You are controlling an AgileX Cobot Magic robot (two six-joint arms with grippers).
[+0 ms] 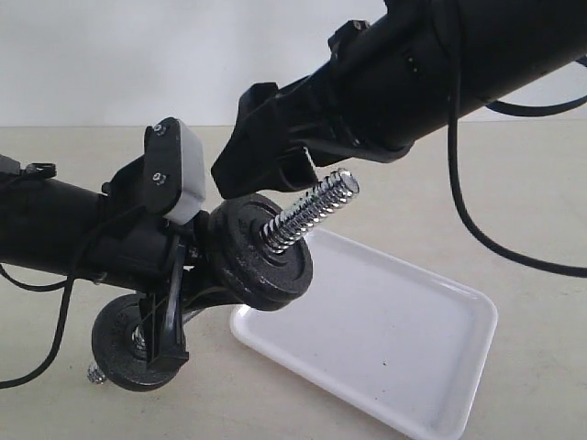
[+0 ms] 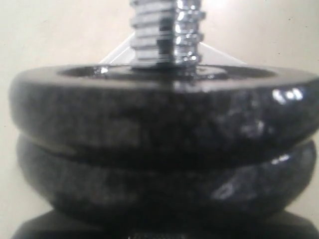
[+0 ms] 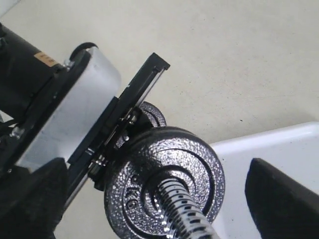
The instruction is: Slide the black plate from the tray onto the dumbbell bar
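**Over the beige table [image 1: 532, 174], the black plate [image 1: 286, 272] sits on the bar**

Plain beige tabletop, bare white wall [image 1: 138, 55] behind, and here's the count: two arms, one dumbbell bar [image 1: 314, 209], one tray [image 1: 404, 353], three discs.

The black plate is threaded onto the raised end of the bar, up in the air and clear of the white tray that lies on the table below it. It's a mottled black casting with a raised outer rim, a raised hub ring and embossed characters I can't read. The coarse chrome thread pokes out through its hole.

A second disc [image 2: 164, 184] is stacked flush behind it. A third disc [image 1: 124, 346] rides the low end of the tilted bar.

The left gripper [image 1: 172, 313] is clamped on the bar between the discs, holding it aloft. The right gripper [image 1: 275, 174] hangs just above the threaded end, spread wide. In the right wrist view its fingers [image 3: 279, 199] stand to either side of the plate, touching nothing.
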